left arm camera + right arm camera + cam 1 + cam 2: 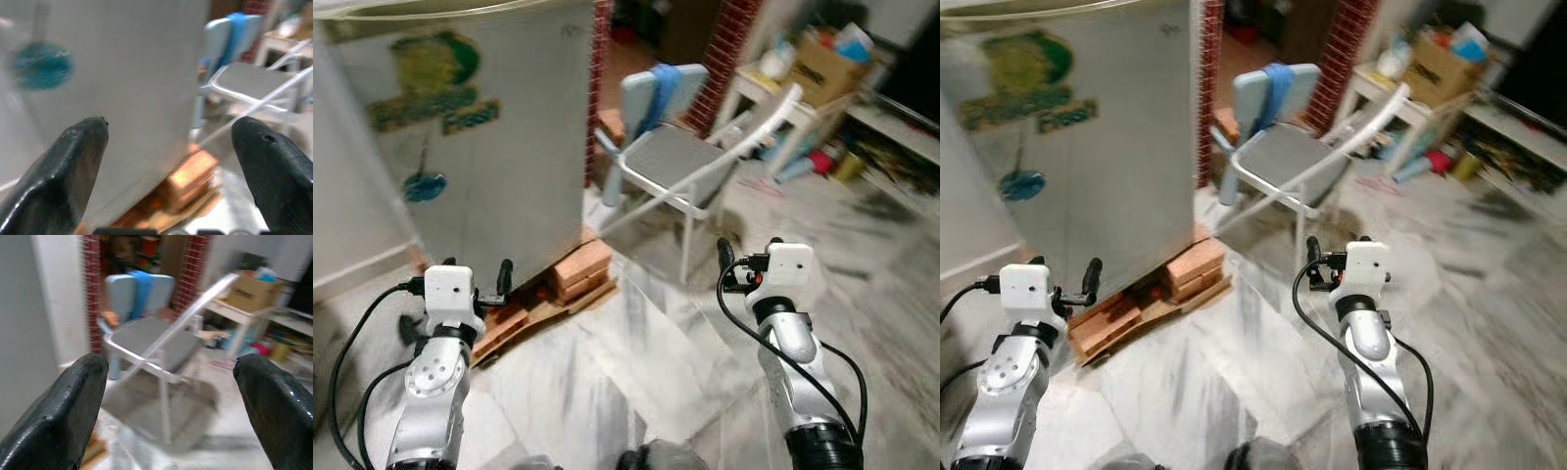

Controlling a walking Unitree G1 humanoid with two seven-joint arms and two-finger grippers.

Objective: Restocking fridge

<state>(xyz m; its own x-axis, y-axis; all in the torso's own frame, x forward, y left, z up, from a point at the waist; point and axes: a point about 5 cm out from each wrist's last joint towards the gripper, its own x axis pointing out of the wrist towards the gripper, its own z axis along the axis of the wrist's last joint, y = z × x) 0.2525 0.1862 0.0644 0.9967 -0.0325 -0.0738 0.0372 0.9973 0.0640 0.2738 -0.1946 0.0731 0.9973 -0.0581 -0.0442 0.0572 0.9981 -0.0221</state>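
Head views, blurred: you face the fridge (480,137), a grey box with its door closed, standing on bricks (578,274) over marble floor (656,352). A folding chair (671,162) stands just beside it.

Left wrist view: your left gripper (171,142) is held apart, nothing between the fingers (73,161), aimed at the fridge's lower corner.

Right wrist view: your right gripper (171,377) is likewise spread and empty, pointing at the chair.
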